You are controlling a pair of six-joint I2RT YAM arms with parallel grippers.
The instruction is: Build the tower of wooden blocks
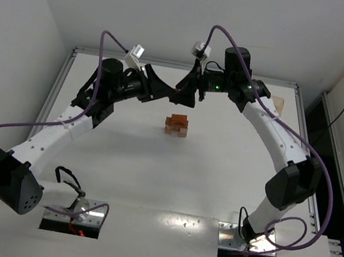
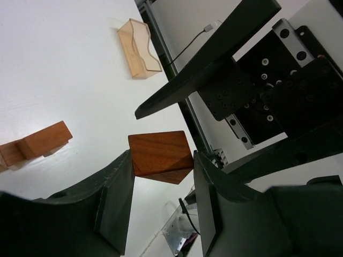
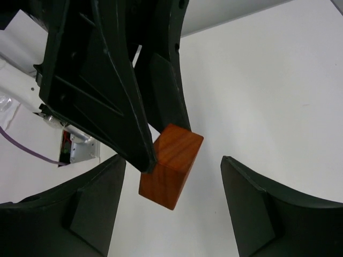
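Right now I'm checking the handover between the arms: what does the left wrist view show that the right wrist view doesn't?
Only the left wrist view: the partly built wood block tower and the light-tan tray beyond it. Only the right wrist view: the right gripper open, its fingers clear of the reddish-brown block on both sides. Both: that block clamped in the left gripper.
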